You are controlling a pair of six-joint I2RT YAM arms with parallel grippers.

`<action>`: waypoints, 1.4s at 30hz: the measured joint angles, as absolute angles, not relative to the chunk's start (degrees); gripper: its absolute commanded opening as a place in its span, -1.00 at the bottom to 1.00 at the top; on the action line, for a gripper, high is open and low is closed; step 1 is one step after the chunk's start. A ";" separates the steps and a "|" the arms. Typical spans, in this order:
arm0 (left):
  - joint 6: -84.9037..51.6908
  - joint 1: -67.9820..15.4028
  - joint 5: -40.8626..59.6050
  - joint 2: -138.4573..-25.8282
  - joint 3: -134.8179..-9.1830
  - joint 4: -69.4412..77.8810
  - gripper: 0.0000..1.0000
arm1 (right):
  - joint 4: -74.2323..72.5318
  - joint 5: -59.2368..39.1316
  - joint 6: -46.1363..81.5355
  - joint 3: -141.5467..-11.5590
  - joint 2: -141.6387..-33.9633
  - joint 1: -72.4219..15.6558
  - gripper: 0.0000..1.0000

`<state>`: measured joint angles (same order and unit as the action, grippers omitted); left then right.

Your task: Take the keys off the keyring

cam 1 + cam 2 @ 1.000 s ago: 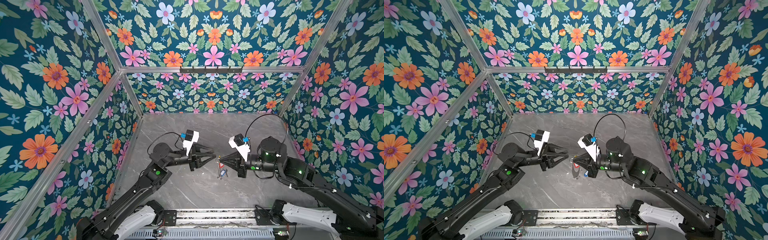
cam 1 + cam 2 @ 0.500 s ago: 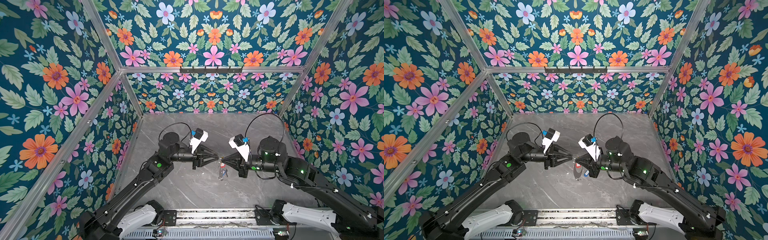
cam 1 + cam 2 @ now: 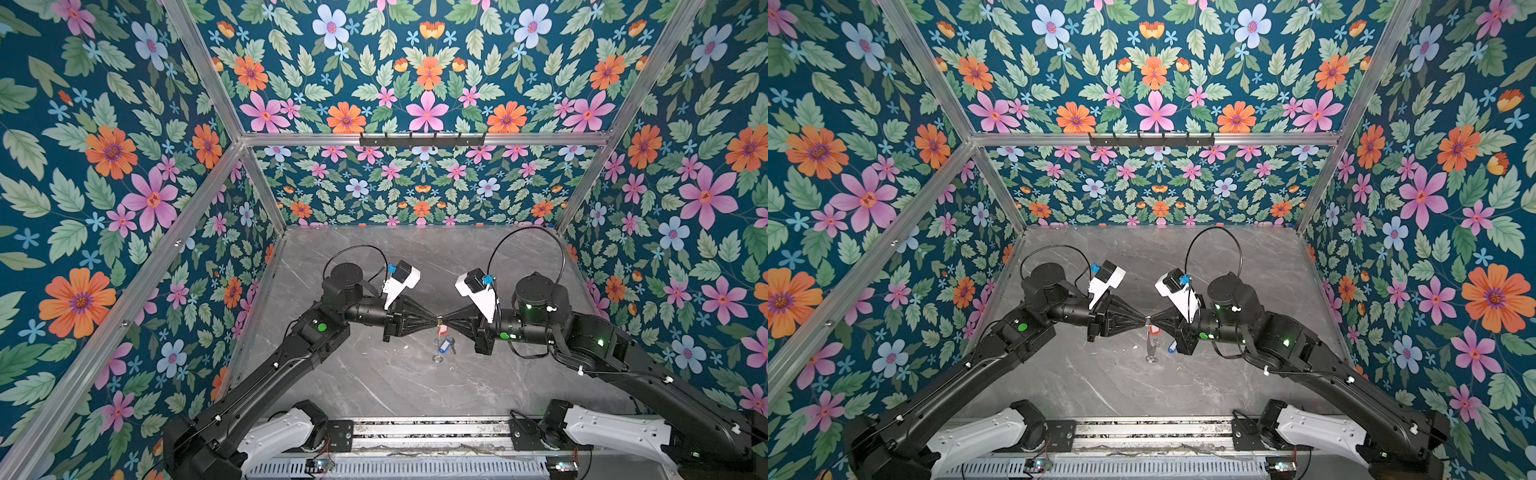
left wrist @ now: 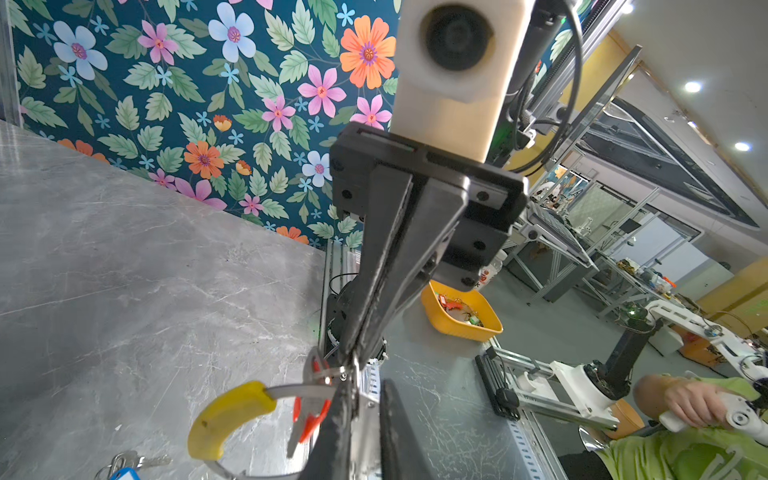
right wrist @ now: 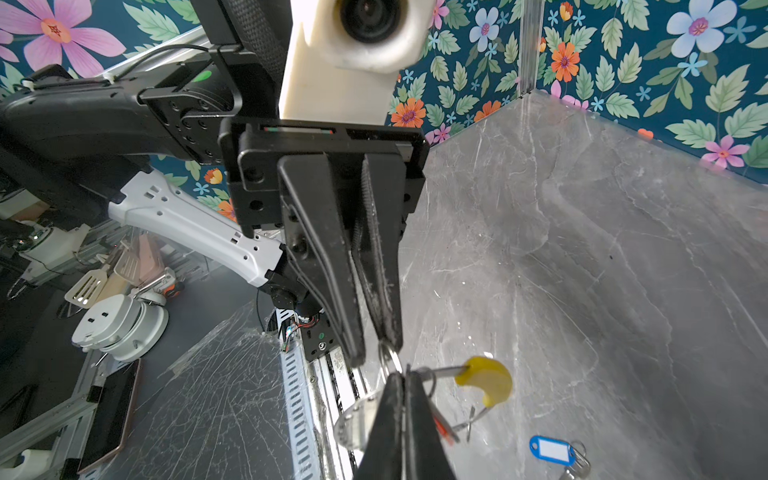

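My right gripper [image 5: 401,380] clamps the keyring [image 5: 484,380] wire beside its yellow sleeve. My left gripper [image 5: 376,353] pinches the split ring [image 5: 388,359] of the red-tagged key [image 4: 309,419]. The blue-tagged key [image 5: 552,449] lies on the marble table [image 5: 582,249]. A yellow bin [image 4: 492,330] beyond the rail holds red-tagged clutter.

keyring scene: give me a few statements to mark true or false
1. The blue-tagged key lies on the table. True.
2. The red tag lies on the table too. False: it hangs in the air by the raised keyring.
3. The right claw stands wide open. False: it is shut on the keyring.
4. A yellow sleeve covers part of the keyring. True.
5. The left claw and right claw meet tip to tip. True.
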<state>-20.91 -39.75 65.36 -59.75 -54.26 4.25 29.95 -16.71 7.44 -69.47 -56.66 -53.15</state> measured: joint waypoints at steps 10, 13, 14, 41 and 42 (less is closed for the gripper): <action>-21.21 -39.75 65.34 -60.53 -54.24 4.51 -0.82 | 29.98 -16.08 7.33 -69.76 -57.06 -53.45 -1.00; -21.23 -39.75 65.12 -60.58 -54.24 4.47 -0.97 | 29.95 -15.90 7.35 -70.00 -57.23 -53.67 -1.00; -21.08 -39.75 64.88 -60.58 -54.24 4.45 -1.00 | 29.95 -15.92 7.35 -70.00 -57.23 -53.67 -1.00; -22.63 -39.86 62.78 -53.60 -47.57 17.52 -1.00 | 10.90 -17.78 8.71 -53.60 -46.50 -53.82 0.09; -23.31 -39.86 63.35 -53.69 -47.37 18.37 -1.00 | 10.92 -18.37 8.43 -53.63 -46.57 -53.82 0.11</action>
